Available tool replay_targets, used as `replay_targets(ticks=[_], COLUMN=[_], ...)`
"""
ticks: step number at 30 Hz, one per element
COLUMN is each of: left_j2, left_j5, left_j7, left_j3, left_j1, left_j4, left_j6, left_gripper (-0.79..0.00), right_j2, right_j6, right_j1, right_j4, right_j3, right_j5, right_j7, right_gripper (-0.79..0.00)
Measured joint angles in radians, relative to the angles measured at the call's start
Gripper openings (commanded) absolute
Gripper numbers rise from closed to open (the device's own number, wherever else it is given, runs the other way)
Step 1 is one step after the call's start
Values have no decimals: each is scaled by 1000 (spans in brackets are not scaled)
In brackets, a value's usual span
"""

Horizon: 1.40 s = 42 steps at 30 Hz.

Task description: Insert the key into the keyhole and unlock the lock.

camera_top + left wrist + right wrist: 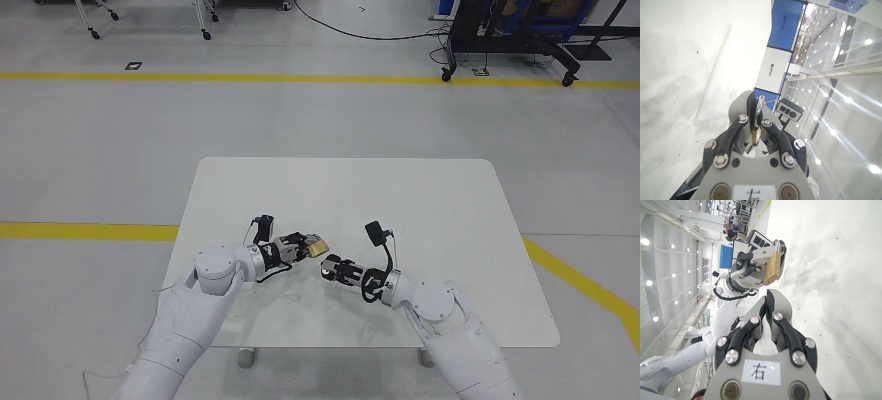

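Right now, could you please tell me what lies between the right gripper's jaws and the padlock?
Nothing: the right wrist view shows a bare gap between the right gripper and the padlock, with just the white table behind.

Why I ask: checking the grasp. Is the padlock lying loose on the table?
No, the padlock is clamped at its shackle end in the left gripper, which holds it up.

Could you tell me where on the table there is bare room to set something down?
The far half of the table is bare side to side, as is its right end. The near middle is crowded: the left gripper holds the lock there, close to the right gripper.
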State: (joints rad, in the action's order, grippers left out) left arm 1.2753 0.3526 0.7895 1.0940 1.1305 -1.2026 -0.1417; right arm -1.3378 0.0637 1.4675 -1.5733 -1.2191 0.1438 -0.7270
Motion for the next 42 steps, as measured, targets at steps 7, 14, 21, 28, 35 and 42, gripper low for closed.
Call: replay_targets(ticks=[7,14,21,28,35,42], left_j2=[0,-1,-2,-3,-2,3], left_j5=[9,18,21,24,32,78], left_j7=[-16,-14,-4,0,-28,-115], left_j3=[0,0,-2,-6,-5,11], left_j1=[-2,-4,-7,-9,-7,7], left_j4=[5,7,10,11,12,1], left_j6=[-6,-15,-17,-14,-26,-24], left_gripper=[-785,-785,-785,-785,-785,-785], right_j2=[2,4,6,8,9,5], right_j6=[-12,-17,-24,-38,-45,-84], right_j1=[-5,-7,-15,-21,-19,-5], right_j4=[9,11,21,26,21,-8], right_j3=[10,15,24,32,42,49], right_j5=[-4,-22,-35,-46,-40,-62], right_j7=[61,92,111,135,179,273], right_gripper=[-785,-785,-785,-785,-785,-785])
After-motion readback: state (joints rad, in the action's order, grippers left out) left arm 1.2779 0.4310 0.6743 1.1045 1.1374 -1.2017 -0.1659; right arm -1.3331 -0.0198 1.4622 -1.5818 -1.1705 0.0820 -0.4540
